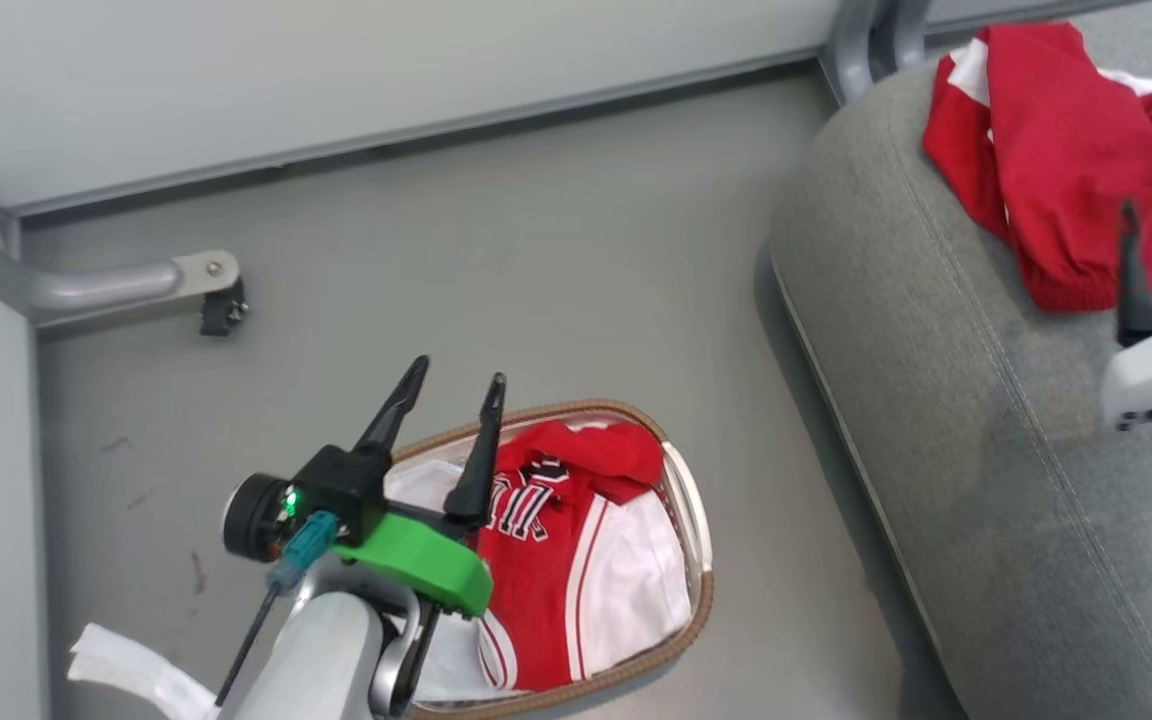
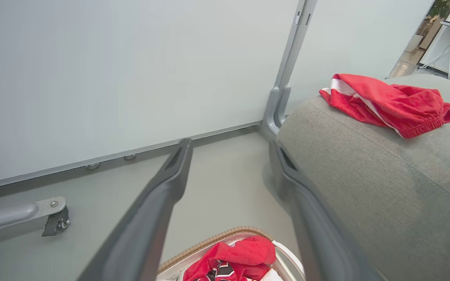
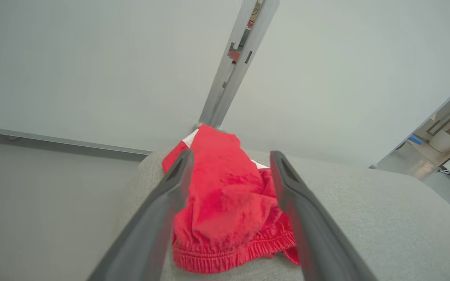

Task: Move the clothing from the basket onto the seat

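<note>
Crumpled red lettered jersey (image 1: 536, 540) in basket (image 1: 704, 605); red shorts (image 1: 1066, 170) on seat (image 1: 936, 400); left tool (image 1: 459, 372), right tool (image 3: 231, 156) both apart.

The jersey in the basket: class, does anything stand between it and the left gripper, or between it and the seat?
Nothing visible does. The left gripper hangs over the basket, jaws apart; the jersey lies uncovered on top. Only bare floor separates basket from seat. A red garment lies on the seat's far end.
</note>
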Tool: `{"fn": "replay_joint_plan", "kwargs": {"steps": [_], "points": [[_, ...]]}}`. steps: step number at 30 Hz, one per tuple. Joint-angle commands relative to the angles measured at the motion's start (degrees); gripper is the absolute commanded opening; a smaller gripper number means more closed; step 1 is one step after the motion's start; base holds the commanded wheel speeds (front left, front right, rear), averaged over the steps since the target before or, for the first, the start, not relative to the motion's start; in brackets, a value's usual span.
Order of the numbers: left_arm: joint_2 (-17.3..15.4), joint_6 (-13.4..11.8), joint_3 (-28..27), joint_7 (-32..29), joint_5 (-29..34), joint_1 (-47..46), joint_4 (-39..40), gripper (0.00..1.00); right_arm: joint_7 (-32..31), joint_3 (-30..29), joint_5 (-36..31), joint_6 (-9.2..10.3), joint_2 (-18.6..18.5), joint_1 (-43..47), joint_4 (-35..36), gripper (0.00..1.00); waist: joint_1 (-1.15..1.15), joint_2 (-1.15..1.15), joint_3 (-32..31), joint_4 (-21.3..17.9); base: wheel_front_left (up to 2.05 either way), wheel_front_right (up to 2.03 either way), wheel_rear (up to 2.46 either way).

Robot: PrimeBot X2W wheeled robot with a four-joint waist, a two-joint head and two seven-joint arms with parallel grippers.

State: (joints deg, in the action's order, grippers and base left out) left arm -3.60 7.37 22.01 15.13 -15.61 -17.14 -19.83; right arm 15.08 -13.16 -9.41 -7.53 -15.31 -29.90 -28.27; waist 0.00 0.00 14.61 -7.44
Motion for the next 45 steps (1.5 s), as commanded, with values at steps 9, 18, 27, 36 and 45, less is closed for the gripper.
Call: {"fn": "replay_joint_plan", "kwargs": {"steps": [9,18,27,36,45], "points": [[0.5,-0.4,-9.1,0.0,0.4,6.9,1.1,1.00,0.1,5.6,3.8,0.08,7.2,2.9,2.3,1.00,0.00,0.00,-8.6,6.6,0.00,0.00,0.00],[0.7,-0.6,-15.8,0.0,0.4,13.5,2.0,1.00,0.1,7.6,7.5,0.08,12.2,12.5,6.2,1.00,0.00,0.00,-11.6,9.0,0.00,0.00,0.00],[0.7,-0.5,-17.6,0.0,-0.3,17.1,2.2,1.00,0.1,12.5,14.7,0.08,12.3,19.4,7.1,1.00,0.00,0.00,-13.7,10.0,0.00,0.00,0.00],[0.7,-0.6,-17.4,0.0,-0.4,17.5,1.8,1.00,0.1,13.2,16.1,0.08,12.3,21.7,7.1,1.00,0.00,0.00,-14.6,9.9,0.00,0.00,0.00],[0.7,-0.5,-17.1,0.0,-0.5,17.4,1.4,1.00,0.1,13.7,15.9,0.08,12.3,21.9,6.8,1.00,0.00,0.00,-14.7,9.7,0.00,0.00,0.00]]}}
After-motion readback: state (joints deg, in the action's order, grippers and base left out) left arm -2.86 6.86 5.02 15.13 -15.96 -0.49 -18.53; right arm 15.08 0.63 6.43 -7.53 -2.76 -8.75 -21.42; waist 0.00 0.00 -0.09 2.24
